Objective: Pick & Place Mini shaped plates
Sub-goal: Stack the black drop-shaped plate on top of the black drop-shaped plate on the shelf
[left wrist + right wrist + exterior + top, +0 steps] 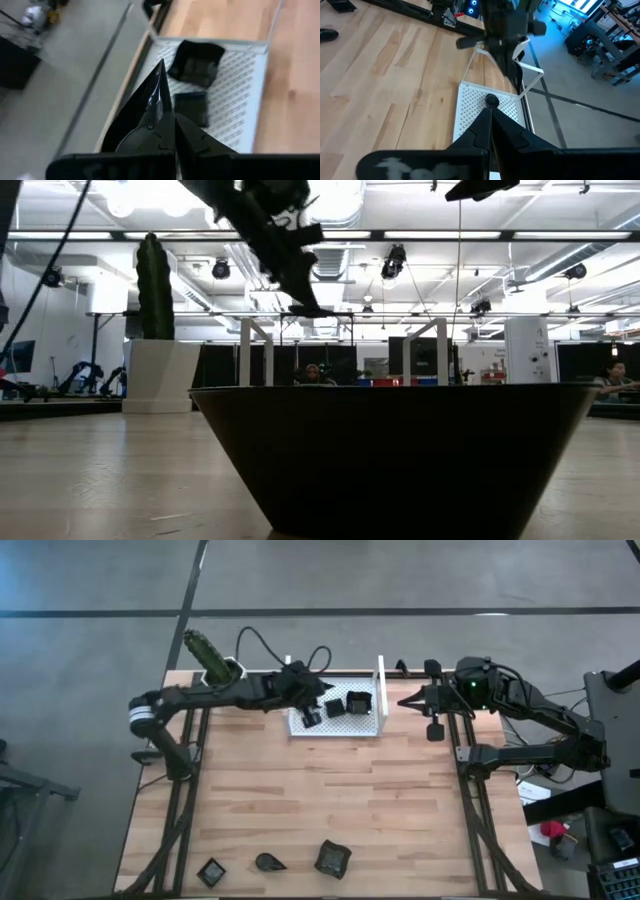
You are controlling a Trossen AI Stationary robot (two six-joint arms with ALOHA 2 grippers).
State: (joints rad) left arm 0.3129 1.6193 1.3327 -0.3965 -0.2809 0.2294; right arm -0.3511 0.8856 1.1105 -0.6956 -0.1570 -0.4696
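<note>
Quick count for you, looking straight down: three mini shaped plates sit along the near edge of the bench (300, 810) — a small square plate (211, 871), a teardrop plate (268, 862) just beside it, and a bigger square plate (333, 858) to the right of that. The low view has one dark dish so close that it fills most of the frame.

In the white perforated tray (372, 723) at the far edge you've got at least two more: one square dish (196, 61) and one flatter dark piece (191, 108) near it. Parts of the tray are covered by the arm, so I can't tell you whether more are under there.

Your left claw (318, 698) hangs over the left part of the tray, fingers pinched together on a thin dark plate (152, 97) that stands on edge between them. Your right claw (404, 700) is just off the tray's right side, fully closed with nothing in it.

One potted cactus (205, 653) stands at the far left corner.
</note>
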